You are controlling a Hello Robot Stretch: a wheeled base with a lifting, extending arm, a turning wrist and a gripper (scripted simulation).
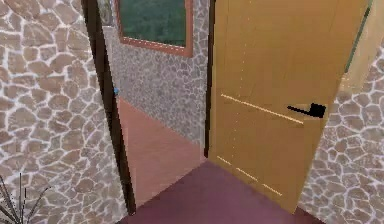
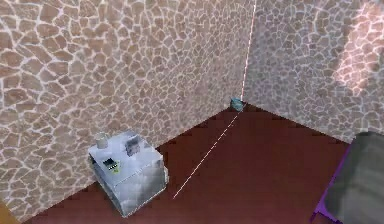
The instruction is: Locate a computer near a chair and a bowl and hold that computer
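An open doorway point(image 1: 160, 130) lies ahead in the forward view, between a dark door frame point(image 1: 105, 100) and a light wooden door point(image 1: 275, 90) swung open at the right. The door carries a black lever handle point(image 1: 308, 110). Through the doorway runs a terracotta floor point(image 1: 155, 150) along a stone-patterned wall, where a dark green panel in a wooden frame point(image 1: 155, 25) hangs.
A stone wall point(image 1: 45, 110) stands at the forward view's left, with spiky plant leaves point(image 1: 18, 203) at its foot. In the arm side view, a small pale cabinet point(image 2: 125, 172) with little items on top stands by the wall. A small grey thing point(image 2: 237, 103) sits in the corner. A dark grey, purple-edged piece of furniture point(image 2: 358, 185) is at the bottom right.
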